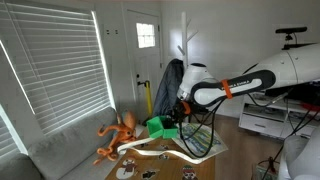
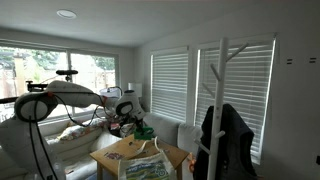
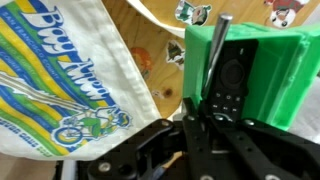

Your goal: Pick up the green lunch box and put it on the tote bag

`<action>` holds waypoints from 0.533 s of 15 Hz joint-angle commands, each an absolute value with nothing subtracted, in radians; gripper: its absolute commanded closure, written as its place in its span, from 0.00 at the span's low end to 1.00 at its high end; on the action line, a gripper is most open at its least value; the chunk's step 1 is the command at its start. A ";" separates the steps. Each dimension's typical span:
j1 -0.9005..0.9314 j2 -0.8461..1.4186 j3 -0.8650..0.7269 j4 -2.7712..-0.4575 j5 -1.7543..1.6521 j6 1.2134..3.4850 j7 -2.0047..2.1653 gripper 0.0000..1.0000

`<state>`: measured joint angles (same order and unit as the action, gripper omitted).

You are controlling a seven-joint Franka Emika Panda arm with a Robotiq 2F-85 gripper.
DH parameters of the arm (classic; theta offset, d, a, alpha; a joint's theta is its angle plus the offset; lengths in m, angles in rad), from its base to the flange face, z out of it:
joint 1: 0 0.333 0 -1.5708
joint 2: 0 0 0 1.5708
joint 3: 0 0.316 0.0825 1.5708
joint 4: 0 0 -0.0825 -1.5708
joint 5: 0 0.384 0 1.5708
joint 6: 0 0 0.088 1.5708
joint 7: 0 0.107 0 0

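The green box (image 3: 270, 70) is bright green and open, with a dark remote control inside. My gripper (image 3: 208, 98) is shut on its near wall, a slim silver rod standing in the box. In both exterior views the box (image 1: 157, 126) (image 2: 141, 128) hangs at the gripper (image 1: 173, 117) (image 2: 129, 121), just above the wooden table (image 2: 105, 156). The tote bag (image 3: 60, 80), pale fabric with green, yellow and blue print, lies flat to the left of the box in the wrist view. It also shows in an exterior view (image 2: 146, 168).
An orange octopus toy (image 1: 118, 134) sits on the couch and a long white curved strip (image 1: 165, 153) lies on the table by the box. Stickers (image 3: 190, 12) dot the tabletop. A grey couch (image 1: 55, 150), a white coat rack (image 2: 222, 100) and a dark jacket (image 1: 172, 82) stand around.
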<state>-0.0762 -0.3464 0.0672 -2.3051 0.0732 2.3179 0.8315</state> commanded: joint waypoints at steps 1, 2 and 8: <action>-0.141 -0.472 0.040 -2.424 0.081 2.291 0.936 0.98; -0.161 -0.493 0.033 -2.461 0.081 2.297 0.963 0.98; -0.304 -0.638 0.023 -2.613 0.036 2.306 1.134 0.98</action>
<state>-0.2436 -0.5291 0.0194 -2.5363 0.0700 2.2992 1.0397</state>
